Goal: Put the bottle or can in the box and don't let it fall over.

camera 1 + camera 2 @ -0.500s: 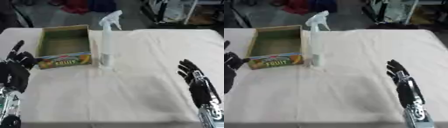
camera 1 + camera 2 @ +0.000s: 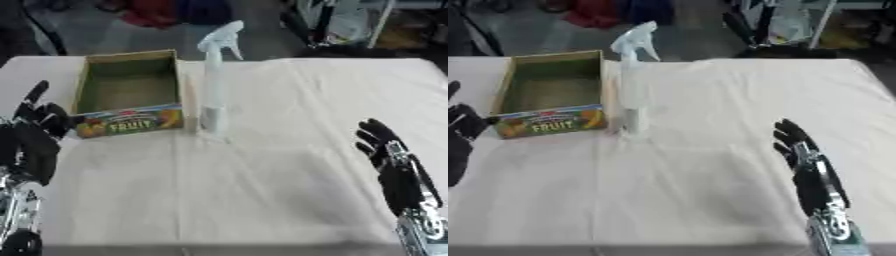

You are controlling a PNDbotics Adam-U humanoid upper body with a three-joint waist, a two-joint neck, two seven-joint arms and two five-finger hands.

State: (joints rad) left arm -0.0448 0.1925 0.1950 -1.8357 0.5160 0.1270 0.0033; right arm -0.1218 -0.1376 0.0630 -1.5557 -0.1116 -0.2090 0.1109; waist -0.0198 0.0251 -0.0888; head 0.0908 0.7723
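Spray bottle (image 2: 214, 85): a tall, slim, pale translucent bottle with a white trigger head, standing upright on the bench just beside the right wall of the box, not yet inside it.
Handling: it looks like light, stiff plastic; how full it is cannot be told. Tall over a narrow base, it will likely tip easily, and the smooth wall may be slippery.
Where to hold: probably round the body, below the trigger and neck, keeping it vertical while it is lifted over the wall.
Box (image 2: 88, 89): a shallow open cardboard carton with an olive-green interior and nothing in it.
Writing: the front panel reads "FRUIT" among printed fruit pictures; the smaller print above it is unreadable.
Bench (image 2: 289, 150): covered with a creased white cloth.
Left hand (image 2: 33, 142): at the lower left, near the box's front corner, fingers half curled, only one pointing up, grasping nothing.
Right hand (image 2: 802, 162): at the lower right, well apart from the bottle, fingers straight and unclenched.
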